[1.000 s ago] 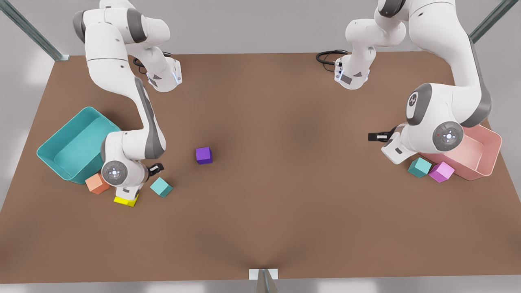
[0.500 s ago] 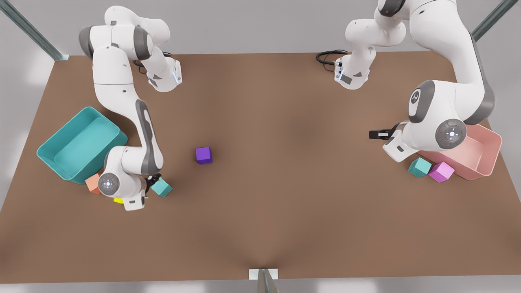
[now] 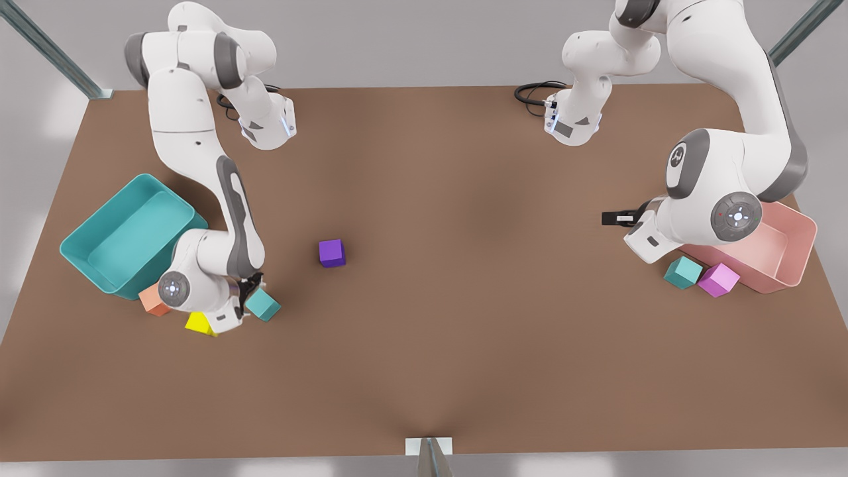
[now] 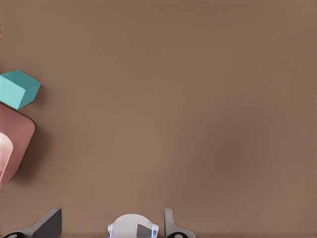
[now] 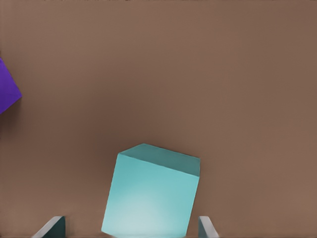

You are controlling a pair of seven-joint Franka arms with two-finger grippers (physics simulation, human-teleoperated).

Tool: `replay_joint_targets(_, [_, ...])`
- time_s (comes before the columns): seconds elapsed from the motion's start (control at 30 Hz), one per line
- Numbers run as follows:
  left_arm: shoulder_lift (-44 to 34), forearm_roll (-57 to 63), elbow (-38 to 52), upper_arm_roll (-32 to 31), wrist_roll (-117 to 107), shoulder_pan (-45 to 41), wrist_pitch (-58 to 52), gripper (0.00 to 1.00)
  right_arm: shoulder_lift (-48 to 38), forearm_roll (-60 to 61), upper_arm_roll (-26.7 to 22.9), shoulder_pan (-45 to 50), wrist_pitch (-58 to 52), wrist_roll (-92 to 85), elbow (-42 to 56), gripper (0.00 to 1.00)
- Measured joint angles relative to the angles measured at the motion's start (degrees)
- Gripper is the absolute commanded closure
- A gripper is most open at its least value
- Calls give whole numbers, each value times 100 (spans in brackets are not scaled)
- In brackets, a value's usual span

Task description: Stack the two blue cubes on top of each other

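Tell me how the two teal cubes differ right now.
The teal cube near the teal bin sits between the right gripper's open fingers; the teal cube near the pink bin lies apart from the left gripper, which waits open. The first stands alone; the second neighbours a pink cube. Both match in colour and size.

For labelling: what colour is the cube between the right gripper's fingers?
Teal cube, clearest in the right wrist view.

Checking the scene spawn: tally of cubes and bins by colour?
Teal cubes: 2
Purple cube: 1
Orange cube: 1
Yellow cube: 1
Pink cube: 1
Teal bin: 1
Pink bin: 1
Total: 8
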Motion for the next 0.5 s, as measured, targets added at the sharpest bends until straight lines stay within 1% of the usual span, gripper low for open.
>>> replay_joint_targets(0.5, [9, 7, 0, 8, 1, 3, -30, 0, 123, 44, 11, 0, 3, 233, 103, 0])
